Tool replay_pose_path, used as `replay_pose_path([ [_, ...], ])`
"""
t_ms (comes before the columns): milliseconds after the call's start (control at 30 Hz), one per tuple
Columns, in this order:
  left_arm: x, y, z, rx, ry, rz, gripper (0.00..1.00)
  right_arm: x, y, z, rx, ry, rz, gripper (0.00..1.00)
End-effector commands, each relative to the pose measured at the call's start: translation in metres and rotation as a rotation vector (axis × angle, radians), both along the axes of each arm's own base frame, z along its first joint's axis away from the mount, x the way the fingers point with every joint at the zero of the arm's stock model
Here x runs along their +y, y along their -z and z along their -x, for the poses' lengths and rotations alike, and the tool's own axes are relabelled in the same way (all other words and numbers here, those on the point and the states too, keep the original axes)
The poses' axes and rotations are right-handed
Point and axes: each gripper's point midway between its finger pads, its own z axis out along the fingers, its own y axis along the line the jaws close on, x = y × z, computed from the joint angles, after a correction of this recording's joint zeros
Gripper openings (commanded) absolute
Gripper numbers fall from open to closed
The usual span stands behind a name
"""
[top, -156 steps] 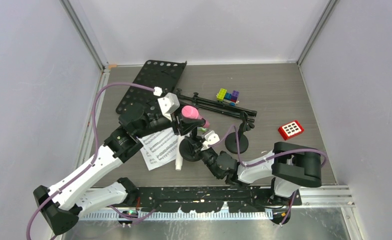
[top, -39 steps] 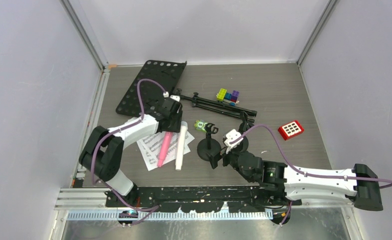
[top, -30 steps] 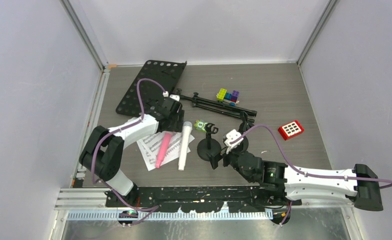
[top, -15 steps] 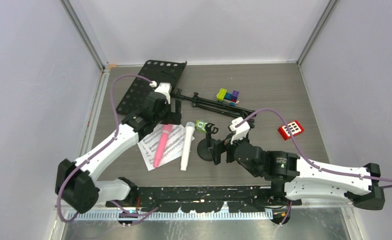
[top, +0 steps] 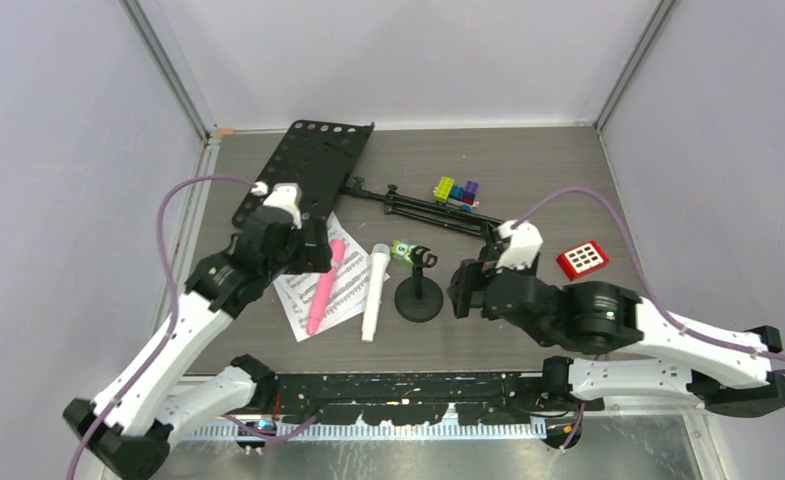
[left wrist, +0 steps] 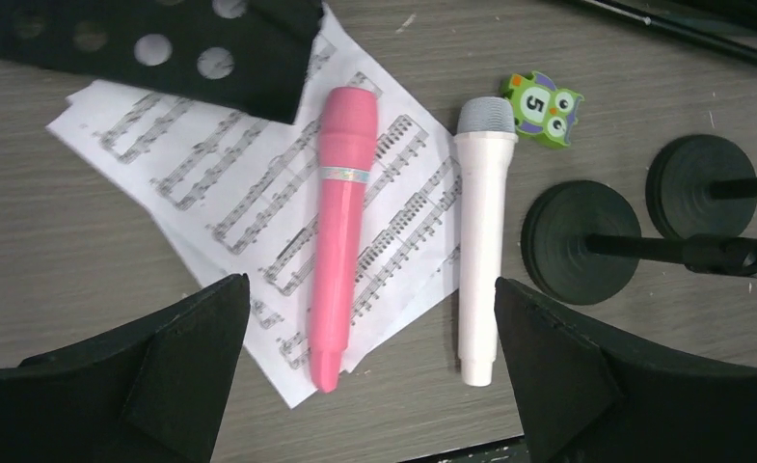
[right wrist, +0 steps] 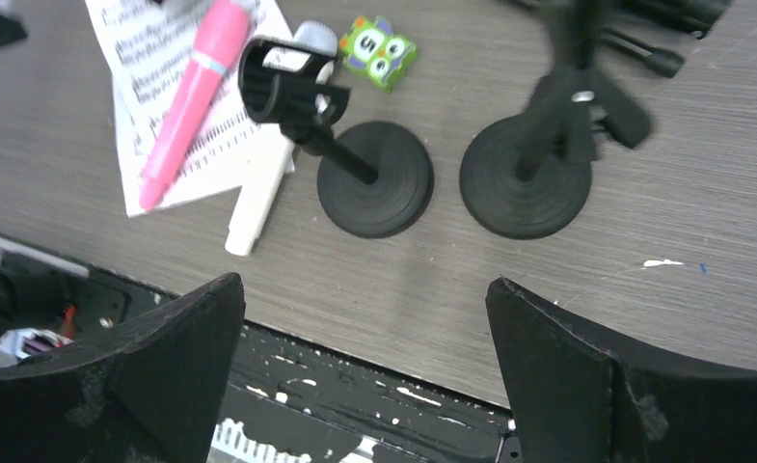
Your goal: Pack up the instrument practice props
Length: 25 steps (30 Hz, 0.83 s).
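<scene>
- Jaws: in the top view both pairs stand spread wide with nothing in them. The left gripper (top: pixel 311 255) hangs over the sheet-music pages (top: pixel 293 303) at 9 o'clock on the table (top: pixel 568 180). The right gripper (top: pixel 465 290) hovers at 4 o'clock, just beside a mic mount (top: pixel 418 298).
- Same view: the pink microphone (top: pixel 322 285) lies on the pages, with the white microphone (top: pixel 372 297) at its 3 o'clock along the paper's edge. The music desk (top: pixel 298 170) lies flat at 11 o'clock and the tripod legs (top: pixel 438 212) lie at 12. The right wrist hides most of the other mount.
- Left wrist view: both mics lie between the spread fingers (left wrist: pixel 162 357), heads towards 12. A corner of the desk overlaps the pages, and the rest of the desk is cut off.
- Handling, my guess: the mics are light, hard, smooth barrels that may roll or slip, so take them across mid-barrel. The paper is thin and limp, so pinch a free edge once the mics are off.
- Right wrist view: the second mount (right wrist: pixel 526 188) stands at 3 o'clock of the clip-topped one. The bases look weighty and the stems thin, so grip low on the stem. The second mount's top is blurred and I cannot make out a clip.
</scene>
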Motion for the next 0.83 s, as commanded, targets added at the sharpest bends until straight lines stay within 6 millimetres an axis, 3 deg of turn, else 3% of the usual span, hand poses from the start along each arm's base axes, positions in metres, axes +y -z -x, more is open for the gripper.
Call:
replay_pose_path([
  [0, 0.046, -0.003, 0.026, -0.042, -0.136, -0.054, 1.00, -0.054, -0.037, -0.010, -0.103, 0.169, -0.116, 1.00],
  [133, 0.057, -0.008, 0.040, -0.098, -0.110, -0.062, 1.00, -0.091, -0.061, -0.018, -0.241, 0.228, -0.228, 1.00],
  [300, 0.070, -0.017, 0.050, -0.156, -0.126, -0.056, 1.00, -0.120, -0.078, -0.026, -0.374, 0.280, -0.245, 1.00],
  [467, 0.067, -0.024, 0.056, -0.209, -0.090, -0.011, 1.00, -0.126, -0.077, -0.029, -0.430, 0.255, -0.148, 1.00],
  [800, 0.080, -0.024, 0.061, -0.219, -0.154, -0.018, 1.00, -0.145, -0.068, -0.030, -0.463, 0.283, -0.076, 1.00],
])
